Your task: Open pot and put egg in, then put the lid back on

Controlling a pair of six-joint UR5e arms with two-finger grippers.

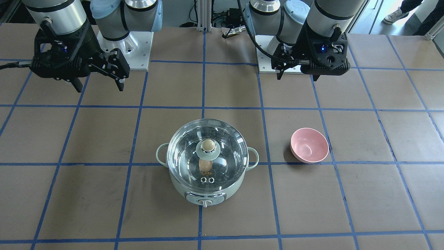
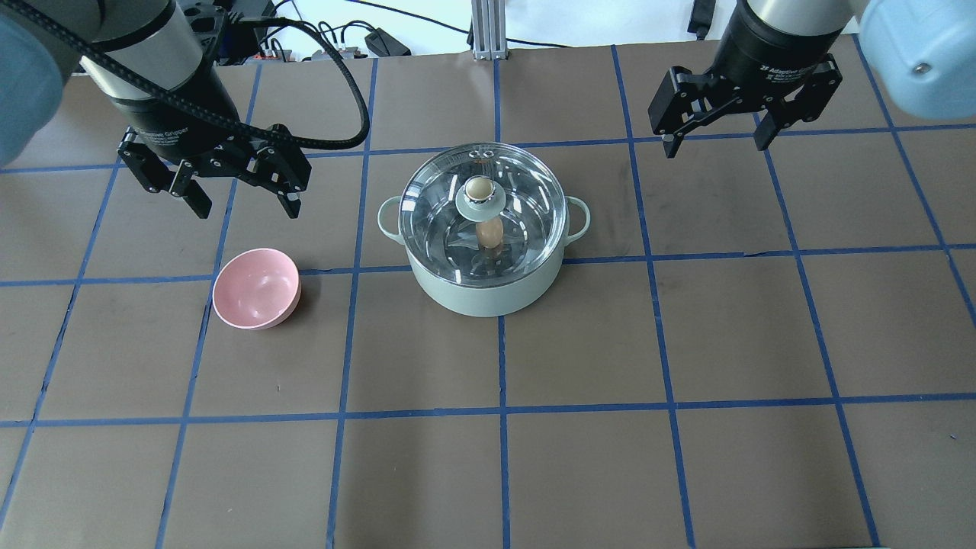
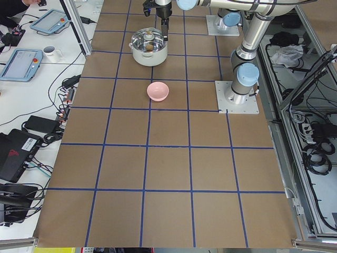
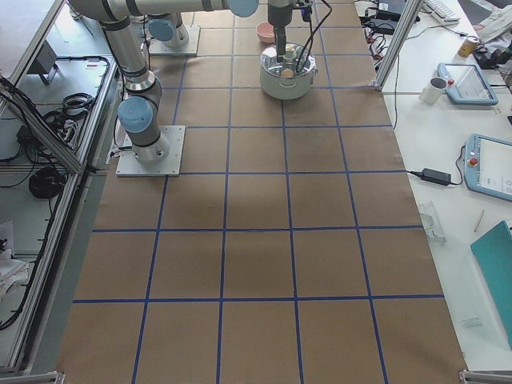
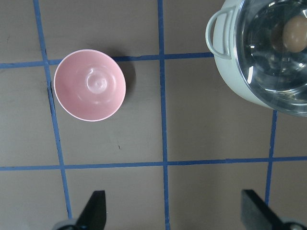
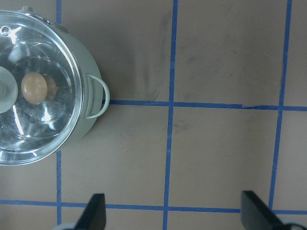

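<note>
The mint-green pot [image 2: 488, 293] stands mid-table with its clear glass lid [image 2: 526, 191] seated on it, tan knob [image 2: 479, 188] on top. The tan egg [image 2: 489, 232] lies inside on the steel bottom, seen through the glass; it also shows in the front view [image 1: 205, 166]. My left gripper [image 2: 248, 207] hangs open and empty above the table, left of the pot. My right gripper [image 2: 717, 145] hangs open and empty to the pot's right. Both are well apart from the pot. The right wrist view shows the lidded pot [image 6: 79, 134] at its left edge.
A pink bowl [image 2: 255, 288], empty, sits left of the pot, near and below my left gripper; it shows in the left wrist view [image 5: 89, 85]. Brown table paper with a blue tape grid [image 2: 499, 412] covers the table. The arm bases stand at the table's robot side.
</note>
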